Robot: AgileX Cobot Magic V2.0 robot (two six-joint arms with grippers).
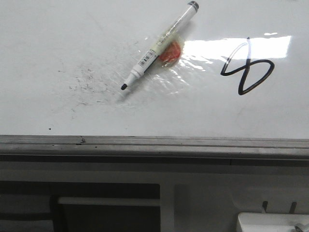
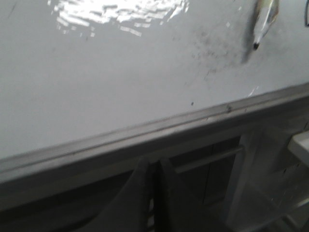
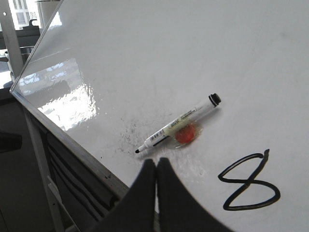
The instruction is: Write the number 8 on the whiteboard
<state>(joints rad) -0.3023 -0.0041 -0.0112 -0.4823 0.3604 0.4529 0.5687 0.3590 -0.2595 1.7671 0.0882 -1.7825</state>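
The whiteboard (image 1: 72, 38) fills the upper part of the front view. A black number 8 (image 1: 247, 67), tilted sideways, is drawn at its right; it also shows in the right wrist view (image 3: 248, 182). A white marker (image 1: 159, 46) lies uncapped on the board, its tip toward the ledge, resting across a red round thing (image 1: 171, 51). The marker also shows in the right wrist view (image 3: 178, 124) and the left wrist view (image 2: 264, 19). My right gripper (image 3: 156, 163) is shut and empty, above the board's near edge, short of the marker tip. My left gripper (image 2: 153, 163) is shut and empty, below the ledge.
A grey metal ledge (image 1: 154, 142) runs along the board's near edge. Black specks and smudges (image 1: 84, 82) lie left of the marker tip. Glare (image 1: 231, 48) covers the board near the 8. A dark frame and white parts (image 1: 270, 222) sit below the ledge.
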